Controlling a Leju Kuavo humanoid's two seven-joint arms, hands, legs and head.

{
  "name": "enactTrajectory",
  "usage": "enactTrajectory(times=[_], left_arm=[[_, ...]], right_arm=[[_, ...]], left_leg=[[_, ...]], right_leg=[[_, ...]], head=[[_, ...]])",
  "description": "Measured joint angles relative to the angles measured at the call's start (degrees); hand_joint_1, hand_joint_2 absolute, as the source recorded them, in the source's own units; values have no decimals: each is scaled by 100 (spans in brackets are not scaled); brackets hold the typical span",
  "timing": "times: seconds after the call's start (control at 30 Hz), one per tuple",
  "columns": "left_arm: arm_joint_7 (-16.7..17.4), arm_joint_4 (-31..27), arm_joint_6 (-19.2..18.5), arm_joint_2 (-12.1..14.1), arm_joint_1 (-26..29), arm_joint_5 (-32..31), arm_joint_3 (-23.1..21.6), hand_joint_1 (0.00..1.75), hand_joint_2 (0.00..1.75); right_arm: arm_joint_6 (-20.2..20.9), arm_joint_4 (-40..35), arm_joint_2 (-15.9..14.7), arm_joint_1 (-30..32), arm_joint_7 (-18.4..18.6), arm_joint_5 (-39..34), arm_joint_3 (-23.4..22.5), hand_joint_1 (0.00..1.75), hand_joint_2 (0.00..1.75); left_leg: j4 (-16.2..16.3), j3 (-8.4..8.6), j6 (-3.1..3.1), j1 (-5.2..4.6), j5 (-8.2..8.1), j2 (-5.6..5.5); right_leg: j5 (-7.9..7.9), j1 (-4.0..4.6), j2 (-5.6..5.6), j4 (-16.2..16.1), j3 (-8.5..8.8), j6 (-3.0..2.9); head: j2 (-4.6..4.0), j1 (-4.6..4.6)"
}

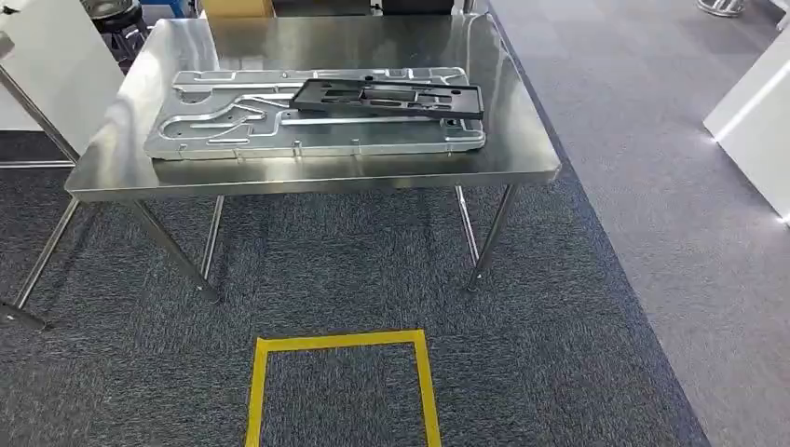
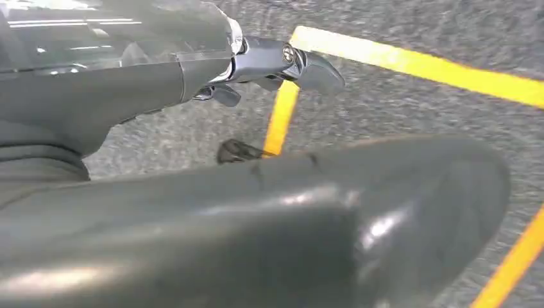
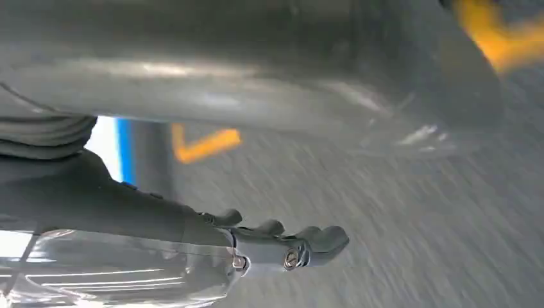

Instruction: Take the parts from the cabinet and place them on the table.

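Note:
A large silver stamped metal panel (image 1: 279, 126) lies flat on the steel table (image 1: 307, 177). A black frame part (image 1: 391, 96) rests on top of the panel toward its right side. My left hand (image 2: 269, 64) hangs over the carpet with fingers apart and nothing in it. My right hand (image 3: 282, 244) also hangs over the carpet, fingers extended and holding nothing. Both arms are down, away from the table.
A square of yellow tape (image 1: 340, 382) marks the dark carpet in front of the table. A white cabinet (image 1: 755, 121) stands at the right edge, over lighter grey carpet (image 1: 652, 140). A white surface (image 1: 47, 56) stands at the far left.

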Motion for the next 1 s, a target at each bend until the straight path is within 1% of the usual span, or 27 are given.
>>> enactTrajectory(times=[0.03, 0.07, 0.1, 0.13, 0.17, 0.23, 0.27, 0.33, 0.37, 0.4, 0.43, 0.47, 0.5, 0.53, 0.57, 0.6, 0.63, 0.67, 0.73, 0.77, 0.8, 0.83, 0.87, 0.9, 0.93, 0.97, 1.0], left_arm=[[19, 0, -15, -6, 0, -11, -2, 0, 0], [31, 0, -22, -11, -5, -20, -4, 0, 0], [37, 0, -33, -24, -6, -44, -11, 0, 0], [37, 2, -39, -35, -9, -70, -20, 0, 0], [35, 2, -50, -37, -11, -96, -28, 0, 0], [41, 2, -55, -37, -16, -146, -55, 0, 0], [41, 2, -55, -35, -7, -153, -66, 0, 0], [44, 2, -57, -37, 19, -173, -96, 0, 0], [46, 2, -57, -41, 18, -184, -105, 0, 0], [46, 2, -57, -44, 19, -188, -109, 0, 0], [46, 4, -63, -44, 17, -194, -116, 0, 0], [46, 4, -63, -44, 14, -201, -125, 0, 0], [46, 4, -63, -44, 13, -201, -131, 0, 0], [41, 4, -66, -44, 6, -201, -136, 0, 0], [39, 2, -65, -44, -6, -201, -138, 0, 0], [35, 2, -66, -44, -28, -199, -142, 0, 0], [37, 4, -50, -42, -54, -199, -144, 0, 0], [52, 4, -33, -42, -67, -199, -144, 0, 0], [116, 4, -13, -42, -46, -199, -144, 0, 0], [197, 4, 20, -44, -25, -199, -144, 0, 0], [271, 7, 50, -48, -27, -201, -144, 0, 0], [308, 7, 72, -46, -32, -201, -144, 0, 0], [356, 7, 90, -46, -28, -201, -142, 0, 0], [397, 7, 114, -44, -28, -199, -142, 0, 0], [435, 4, 147, -42, -24, -199, -138, 0, 0], [466, 7, 173, -42, -19, -197, -135, 0, 0], [479, 7, 179, -42, -16, -197, -133, 0, 0]], right_arm=[[122, 20, 46, -16, 54, 26, 0, 0, 0], [236, 33, 87, -41, 89, 59, 0, 0, 0], [303, 37, 105, -71, 100, 76, 0, 0, 0], [360, 39, 120, -100, 80, 83, 0, 0, 0], [402, 46, 135, -116, 43, 83, 0, 0, 0], [461, 63, 175, -118, -46, 74, 0, 0, 0], [487, 90, 221, -118, -70, 68, 0, 0, 0], [515, 90, 223, -127, -97, 65, -2, 0, 0], [537, 92, 223, -121, -101, 65, -2, 0, 0], [539, 98, 223, -115, -101, 65, -2, 0, 0], [541, 103, 225, -112, -101, 65, -2, 0, 0], [541, 109, 227, -113, -101, 65, -2, 0, 0], [548, 114, 234, -115, -101, 68, -2, 0, 0], [555, 114, 238, -115, -99, 70, -2, 0, 0], [557, 116, 253, -115, -99, 83, -2, 0, 0], [557, 116, 253, -132, -101, 89, -2, 0, 0], [565, 116, 260, -128, -105, 101, -2, 0, 0], [592, 118, 260, -122, -125, 107, -2, 0, 0], [639, 118, 260, -128, -151, 135, -2, 0, 0], [648, 118, 260, -119, -186, 168, -2, 0, 0], [644, 118, 256, -114, -204, 184, -2, 0, 0], [642, 118, 258, -114, -204, 186, -2, 0, 0], [644, 122, 260, -113, -204, 188, -2, 0, 175], [642, 125, 262, -115, -202, 190, -2, 0, 175], [644, 129, 262, -115, -197, 194, -2, 0, 175], [642, 127, 262, -113, -184, 201, -2, 0, 175], [642, 129, 262, -112, -180, 203, -2, 0, 175]], left_leg=[[41, -126, -17, -1, 63, -1], [84, -211, -36, -3, 120, -4], [115, -251, -64, -23, 160, -5], [139, -274, -94, -32, 191, 2], [139, -294, -127, -27, 274, 17], [99, -324, -197, -4, 412, 18], [145, -367, -229, 14, 340, -7], [616, -512, -279, 28, -338, -36], [1054, -620, -305, 34, -705, -35], [1502, -693, -327, 40, -946, -33], [1834, -715, -345, 42, -965, -33], [1942, -645, -349, 43, -792, -34], [1838, -484, -344, 44, -547, -34], [1536, -213, -332, 45, -327, -34], [1068, 158, -308, 45, -266, -36], [551, 551, -275, 43, -472, -38], [52, 834, -242, 11, -677, -44], [6, 786, -195, 7, -756, -39], [15, 742, -115, -10, -692, -32], [-36, 717, -62, 25, -604, -16], [-33, 674, -25, 28, -549, 9], [-32, 609, 9, 31, -492, 9], [-30, 535, 16, 23, -438, 9], [-21, 458, 20, 12, -386, 9], [-15, 389, 17, 1, -341, 9], [-10, 333, 12, -4, -302, 10], [1, 287, 3, -7, -268, 10]], right_leg=[[222, 1, 1, -322, 317, -27], [216, 3, 2, -822, 730, -62], [13, 25, 2, -1408, 1222, -105], [-191, 53, 0, -1968, 1534, -150], [-255, 60, 6, -2081, 1561, -178], [-144, 87, 2, -2050, 1461, -254], [-53, 36, -36, -2082, 1409, -304], [73, 49, -62, -2071, 1257, -386], [146, 56, -63, -2058, 1158, -389], [218, 62, -72, -2037, 1048, -388], [287, 66, -73, -2000, 927, -384], [349, 66, -73, -1947, 791, -375], [396, 62, -71, -1886, 659, -364], [438, 59, -68, -1814, 531, -348], [476, 57, -62, -1745, 414, -325], [500, 60, -64, -1681, 342, -300], [513, 85, -63, -1621, 289, -268], [557, 89, -72, -1608, 263, -229], [662, 76, -72, -1645, 253, -156], [695, 74, -69, -1634, 241, -118], [545, 46, -40, -1523, 190, -95], [241, 40, -34, -1225, 68, -73], [-77, 23, -29, -778, -95, -48], [-333, 10, -27, -317, -252, -26], [-474, 2, -27, 1, -334, -14], [-480, 0, -27, 73, -294, -14], [-388, 1, -27, -96, -131, -22]], head=[[0, 0], [0, 0], [0, 2], [0, 0], [0, 0], [0, 0], [0, 2], [0, 0], [0, 2], [0, 0], [0, 0], [0, 0], [0, 0], [0, 0], [0, 0], [0, 0], [0, 2], [0, 0], [0, 0], [0, 2], [0, 2], [0, 2], [0, 2], [0, 2], [0, 2], [0, 2], [0, 2]])
